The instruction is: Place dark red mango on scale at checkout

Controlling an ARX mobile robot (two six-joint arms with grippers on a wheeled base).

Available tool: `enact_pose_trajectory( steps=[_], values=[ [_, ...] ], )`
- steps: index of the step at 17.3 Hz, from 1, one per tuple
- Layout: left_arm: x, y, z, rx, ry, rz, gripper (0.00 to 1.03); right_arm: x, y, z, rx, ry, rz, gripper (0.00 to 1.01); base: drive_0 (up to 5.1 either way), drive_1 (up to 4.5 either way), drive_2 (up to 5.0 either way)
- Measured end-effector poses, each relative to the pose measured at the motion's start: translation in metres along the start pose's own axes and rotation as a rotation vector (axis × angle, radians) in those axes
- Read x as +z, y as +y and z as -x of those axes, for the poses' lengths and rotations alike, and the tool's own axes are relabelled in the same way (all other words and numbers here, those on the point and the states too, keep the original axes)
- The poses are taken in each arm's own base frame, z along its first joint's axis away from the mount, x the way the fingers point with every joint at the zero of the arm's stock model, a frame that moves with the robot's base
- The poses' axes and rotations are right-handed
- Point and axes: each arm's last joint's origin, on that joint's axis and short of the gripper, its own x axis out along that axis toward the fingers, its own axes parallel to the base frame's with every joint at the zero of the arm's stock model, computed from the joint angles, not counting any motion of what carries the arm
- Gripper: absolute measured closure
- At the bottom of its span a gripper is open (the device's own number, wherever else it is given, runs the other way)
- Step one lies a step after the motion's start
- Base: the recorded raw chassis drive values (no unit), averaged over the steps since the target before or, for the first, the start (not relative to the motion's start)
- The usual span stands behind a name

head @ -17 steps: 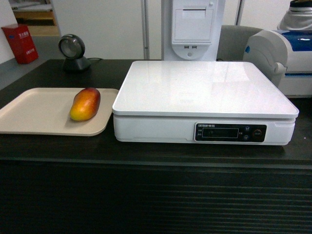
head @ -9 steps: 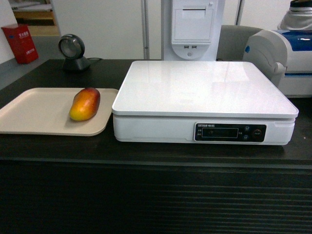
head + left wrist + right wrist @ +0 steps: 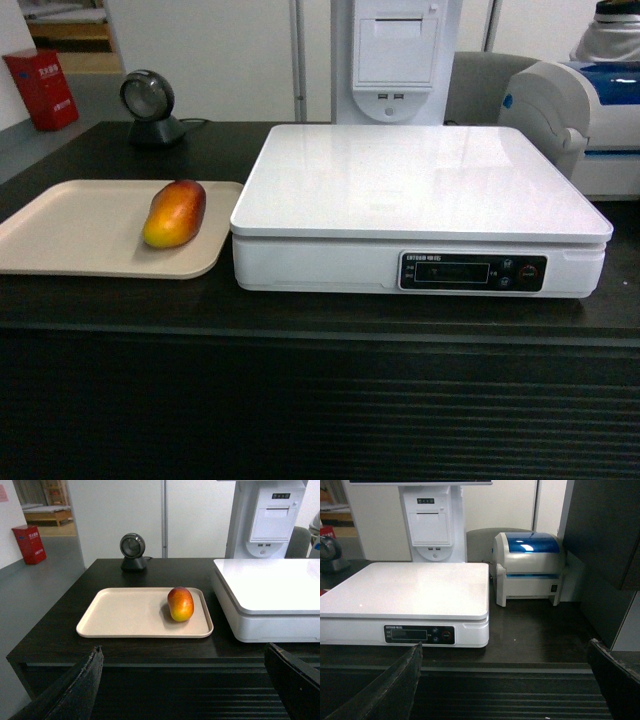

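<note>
A: Where are we with the dark red mango [image 3: 174, 213]?

B: We have not reached yet. It lies on the beige tray [image 3: 70, 235], near the tray's right edge, just left of the scale [image 3: 420, 190] on the checkout [image 3: 320, 400]. The scale's platform is bare.

A: So the next move?

B: We judge the left arm is better placed: go forward and down over the fruit, close on it, lift, carry it right.

A: And the grippers?

B: Our left gripper [image 3: 185, 690] has its fingers spread wide, holding nothing, short of the counter. Our right gripper [image 3: 505, 690] likewise stands wide apart and empty, facing the scale.
</note>
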Motion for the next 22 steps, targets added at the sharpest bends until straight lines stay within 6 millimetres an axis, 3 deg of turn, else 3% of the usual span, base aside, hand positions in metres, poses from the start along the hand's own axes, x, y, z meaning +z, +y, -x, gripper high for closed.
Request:
enact_pose_trajectory(
  steps=[9,10,14,18,22],
  values=[
    [-0.001,0.0,0.0,0.01,0.008,0.004,0.05,0.0,0.0,0.0,0.0,0.0,0.0,0.03,0.0,0.0,0.0],
    [-0.001,-0.004,-0.002,0.133,0.105,0.059,0.05,0.0,0.0,0.0,-0.001,0.0,0.0,0.03,0.0,0.0,0.0],
    [0.04,-0.041,-0.019,0.419,0.02,0.218,0.05,0.0,0.0,0.0,0.0,0.0,0.0,0.03,0.0,0.0,0.0],
    [0.042,-0.065,-0.055,0.402,0.056,0.185,0.05,0.0,0.0,0.0,0.0,0.0,0.0,0.03,0.0,0.0,0.0],
    [0.061,-0.052,-0.125,0.286,0.099,0.106,0.05,0.0,0.0,0.0,0.0,0.0,0.0,0.03,0.0,0.0,0.0]
  ],
)
